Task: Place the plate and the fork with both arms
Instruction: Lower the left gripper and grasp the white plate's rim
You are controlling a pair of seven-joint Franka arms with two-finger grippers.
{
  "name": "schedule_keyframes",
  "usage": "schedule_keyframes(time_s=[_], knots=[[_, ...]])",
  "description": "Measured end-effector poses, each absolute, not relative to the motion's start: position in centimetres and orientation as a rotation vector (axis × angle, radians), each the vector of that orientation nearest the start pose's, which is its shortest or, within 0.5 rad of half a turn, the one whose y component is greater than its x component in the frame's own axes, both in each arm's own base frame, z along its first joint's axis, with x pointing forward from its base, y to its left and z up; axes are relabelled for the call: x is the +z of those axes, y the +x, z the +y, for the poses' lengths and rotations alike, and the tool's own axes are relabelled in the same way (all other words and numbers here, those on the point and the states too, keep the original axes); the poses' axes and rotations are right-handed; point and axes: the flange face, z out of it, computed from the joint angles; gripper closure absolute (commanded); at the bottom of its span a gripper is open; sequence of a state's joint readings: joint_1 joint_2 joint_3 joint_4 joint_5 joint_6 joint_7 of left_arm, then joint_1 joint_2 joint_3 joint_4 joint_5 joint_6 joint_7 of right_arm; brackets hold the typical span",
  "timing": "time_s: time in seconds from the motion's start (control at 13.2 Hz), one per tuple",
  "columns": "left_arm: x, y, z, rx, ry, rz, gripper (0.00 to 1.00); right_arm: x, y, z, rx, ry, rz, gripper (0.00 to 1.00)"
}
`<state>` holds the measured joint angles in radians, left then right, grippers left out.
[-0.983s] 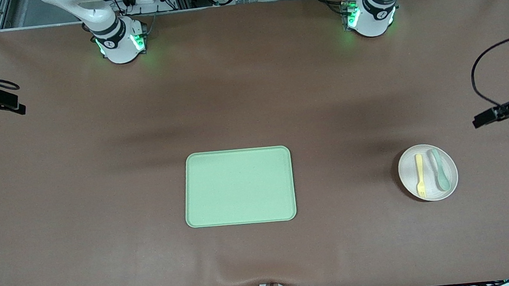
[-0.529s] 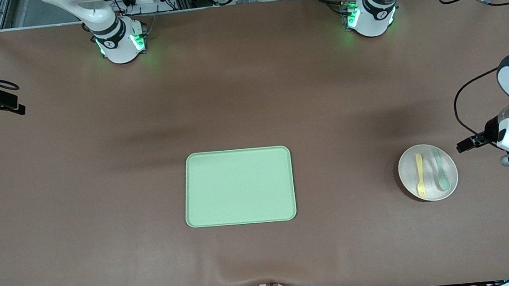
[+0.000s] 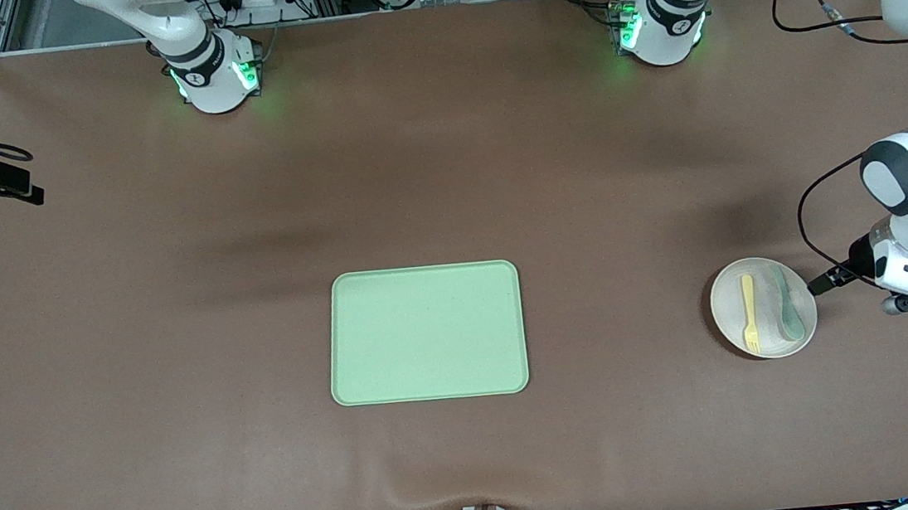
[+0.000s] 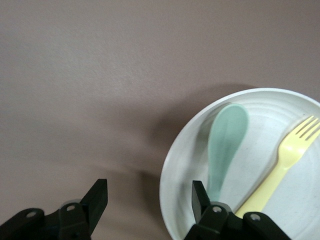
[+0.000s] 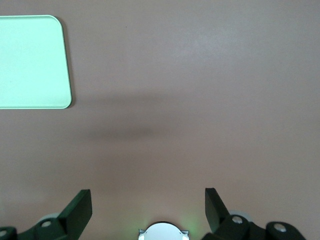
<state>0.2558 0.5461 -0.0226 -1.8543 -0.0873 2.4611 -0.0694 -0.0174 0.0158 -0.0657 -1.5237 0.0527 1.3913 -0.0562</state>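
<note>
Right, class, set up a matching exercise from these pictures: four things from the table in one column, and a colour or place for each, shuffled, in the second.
Things:
1. fork
2. spoon
3. tray
4. left gripper

Descriptions:
A. pale green, lying on the plate
B. rectangular, light green, nothing on it
C. open, astride the plate's rim
D. pale yellow, lying on the plate

Pairs: 1-D, 2-A, 3-B, 4-C
</note>
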Motion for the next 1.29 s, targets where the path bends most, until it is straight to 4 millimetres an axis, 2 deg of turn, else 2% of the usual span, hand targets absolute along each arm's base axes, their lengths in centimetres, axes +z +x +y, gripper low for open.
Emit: schedule_keyframes(time_s=[0.38, 0.53, 0.68, 0.91, 1.13, 1.29], knots=[[21.9, 63.2, 14.7, -0.106, -3.163, -0.620, 0.45, 62.0, 53.9, -3.9, 0.231, -3.071, 0.036, 0.00], [21.0, 63.2, 14.7, -0.104, -3.163, -0.631, 0.57, 62.0, 53.9, -4.0, 0.232, -3.071, 0.038, 0.00], [20.4, 63.1, 14.7, -0.103, -3.174, -0.677, 0.61, 62.0, 53.9, -4.0, 0.232, -3.071, 0.038, 0.00], [20.1, 63.1, 14.7, -0.105, -3.181, -0.703, 0.75, 62.0, 53.9, -4.0, 0.234, -3.071, 0.038, 0.00], [19.6, 63.0, 14.6, -0.099, -3.198, -0.775, 0.85, 61.8, 53.8, -3.8, 0.252, -3.068, 0.034, 0.00], [19.1, 63.0, 14.4, -0.086, -3.204, -0.786, 1.00, 61.5, 53.8, -3.7, 0.275, -3.066, 0.029, 0.00]])
